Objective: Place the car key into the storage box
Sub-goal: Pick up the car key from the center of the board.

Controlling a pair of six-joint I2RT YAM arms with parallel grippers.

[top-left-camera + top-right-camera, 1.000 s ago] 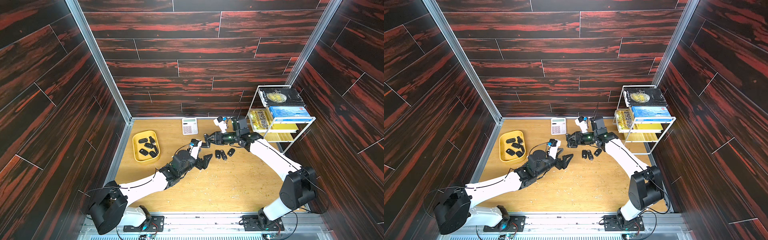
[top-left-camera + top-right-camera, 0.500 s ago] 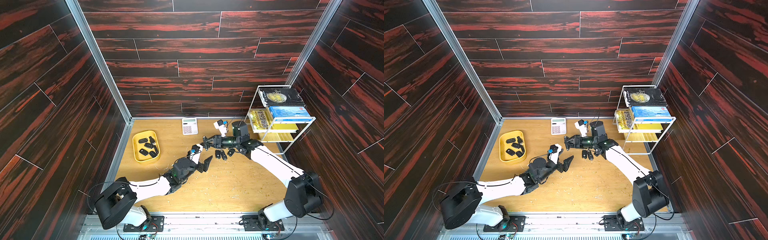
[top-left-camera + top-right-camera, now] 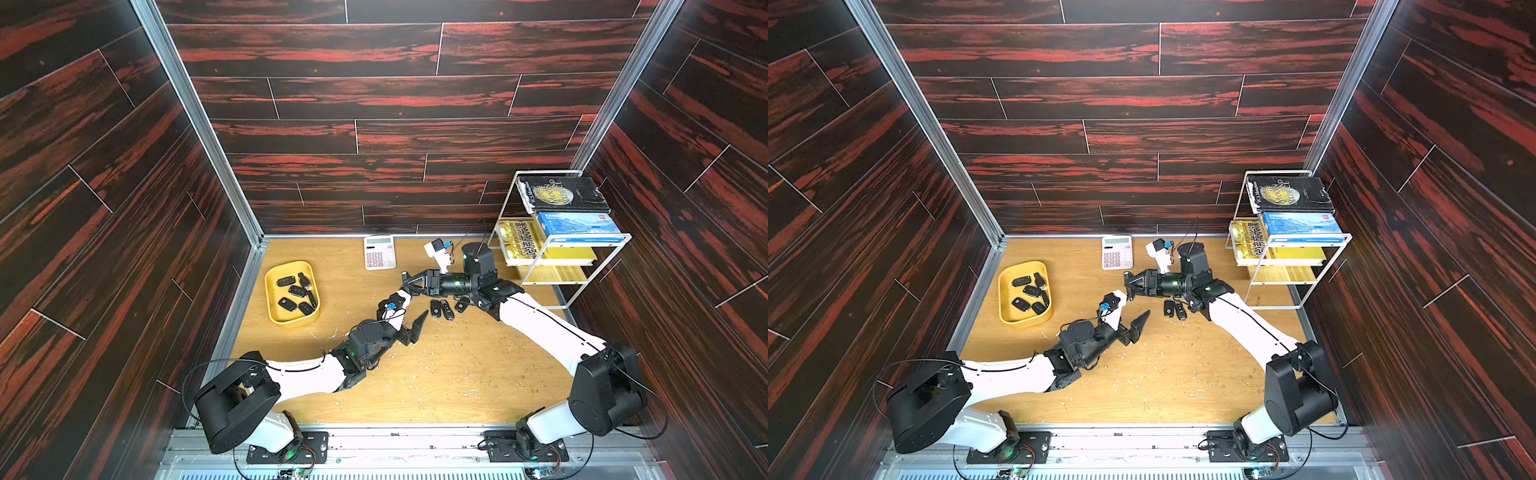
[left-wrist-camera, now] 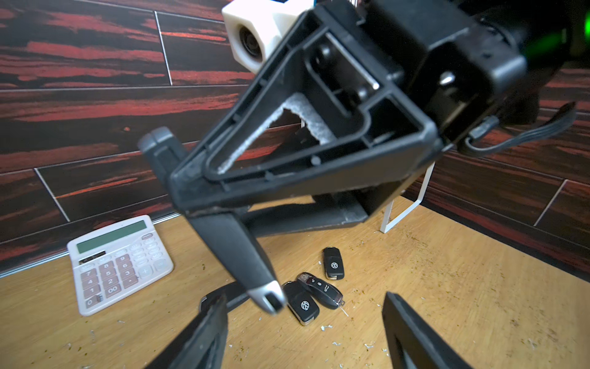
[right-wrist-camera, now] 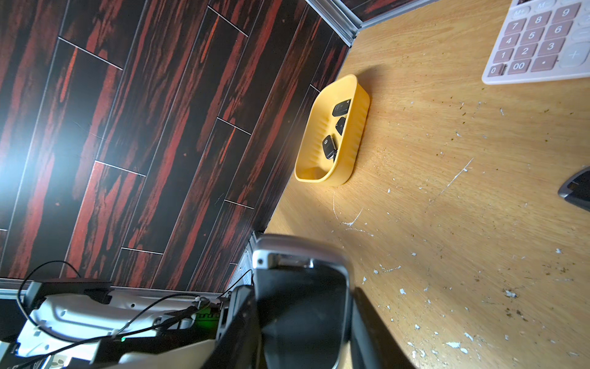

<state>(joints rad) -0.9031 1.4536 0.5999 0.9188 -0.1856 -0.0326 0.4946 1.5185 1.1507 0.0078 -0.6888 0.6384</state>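
Car key [image 4: 242, 255]: judged rigid, light, slippery; best taken across its flat faces. Right end effector [image 3: 409, 284] clenched it; left end effector [image 4: 303, 302] stood spread, empty. Storage box [image 3: 271, 309] lay at nine o'clock.

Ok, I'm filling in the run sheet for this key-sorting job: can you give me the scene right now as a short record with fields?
right gripper: shut on a car key, held above the table
left gripper: open, empty, close under the car key
storage box: yellow, near the left wall
keys in box: about six
loose keys: three on the table, under the right arm
calculator: white, by the back wall
wire rack: right side, holds books
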